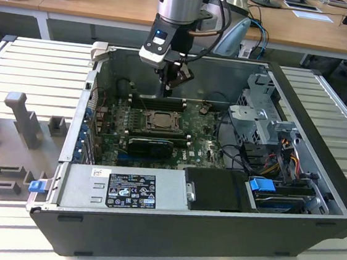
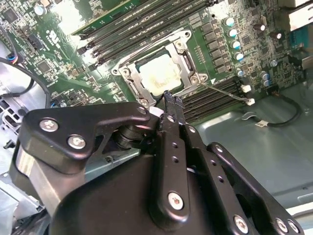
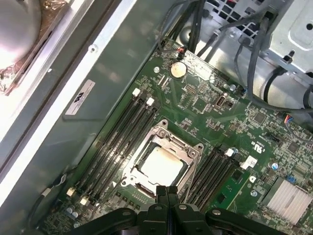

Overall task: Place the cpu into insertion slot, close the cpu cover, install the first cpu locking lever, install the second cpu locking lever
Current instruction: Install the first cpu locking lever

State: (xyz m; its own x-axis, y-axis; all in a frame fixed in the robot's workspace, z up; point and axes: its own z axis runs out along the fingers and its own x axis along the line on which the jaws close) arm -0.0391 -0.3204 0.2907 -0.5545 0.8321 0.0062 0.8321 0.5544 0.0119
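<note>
The cpu (image 3: 161,165) lies flat in the insertion slot on the green board, its pale metal top facing up, and shows as well in the second wrist view (image 2: 157,73) and the exterior view (image 1: 160,121). The cpu cover (image 3: 166,139) lies down around it as a silver frame (image 2: 188,58), hiding most of the slot. A thin metal lever (image 2: 225,91) sticks out from one corner of the frame. My gripper (image 3: 167,190) hovers a little above the socket's edge, its black fingers (image 2: 168,105) shut together with nothing between them. In the exterior view the gripper (image 1: 168,91) hangs over the board behind the socket.
Long black memory slots (image 3: 117,142) flank the socket on both sides. A power supply (image 1: 124,190) sits at the case front, a drive cage (image 1: 262,108) with cables at the exterior view's right. The case walls (image 1: 186,66) enclose the board.
</note>
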